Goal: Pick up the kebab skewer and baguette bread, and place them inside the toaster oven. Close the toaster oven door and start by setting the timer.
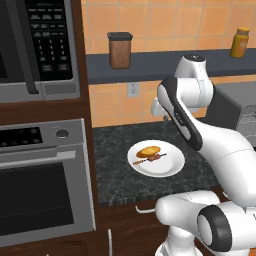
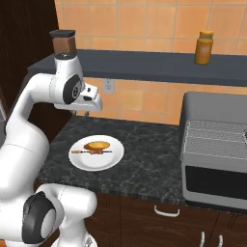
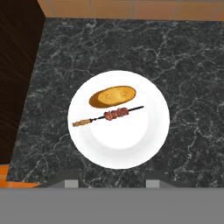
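pincer (image 3: pixel 113 181) hovers above the white plate (image 3: pixel 144 140), tips apart with nothing between them, well clear of the food. kebab skewer (image 3: pixel 109 116) lies across the plate's middle, baguette bread (image 3: pixel 112 96) just beside it on the side toward the wall. plate sits on the dark marbled bench (image 2: pixel 144 159). toaster oven (image 2: pixel 214 149) stands at the bench's right end, well apart from the plate, its dark door (image 2: pixel 216 182) lowered open.
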Controlling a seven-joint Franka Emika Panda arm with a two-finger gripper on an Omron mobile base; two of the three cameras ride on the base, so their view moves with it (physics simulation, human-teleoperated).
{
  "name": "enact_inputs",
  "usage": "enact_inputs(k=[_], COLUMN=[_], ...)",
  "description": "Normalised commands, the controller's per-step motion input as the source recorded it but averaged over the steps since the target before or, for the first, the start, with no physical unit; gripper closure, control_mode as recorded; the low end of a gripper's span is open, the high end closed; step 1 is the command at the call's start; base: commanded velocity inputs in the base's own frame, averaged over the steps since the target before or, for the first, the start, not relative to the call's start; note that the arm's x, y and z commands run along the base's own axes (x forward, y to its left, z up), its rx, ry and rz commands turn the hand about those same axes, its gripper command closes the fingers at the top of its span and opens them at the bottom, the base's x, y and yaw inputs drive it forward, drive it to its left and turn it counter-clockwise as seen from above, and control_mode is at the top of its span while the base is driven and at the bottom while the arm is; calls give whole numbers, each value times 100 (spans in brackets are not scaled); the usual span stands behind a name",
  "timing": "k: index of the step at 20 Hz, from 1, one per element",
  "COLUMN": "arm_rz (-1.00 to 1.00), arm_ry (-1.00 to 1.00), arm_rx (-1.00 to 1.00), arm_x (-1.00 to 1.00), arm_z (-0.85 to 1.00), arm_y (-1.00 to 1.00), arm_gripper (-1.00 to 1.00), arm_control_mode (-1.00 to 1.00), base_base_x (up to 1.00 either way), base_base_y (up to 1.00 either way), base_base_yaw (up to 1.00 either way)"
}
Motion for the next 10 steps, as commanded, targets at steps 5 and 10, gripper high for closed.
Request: enact_inputs(k=[5,10], arm_rz=[0,0], arm_ry=[0,0], arm_rx=[0,0], arm_x=[0,0], arm_z=[0,0], arm_y=[0,0], arm_gripper=[-100,-100], arm_control_mode=[100,100], base_base_x=[0,0], base_base_y=[0,-12], base_base_yaw=[0,0])
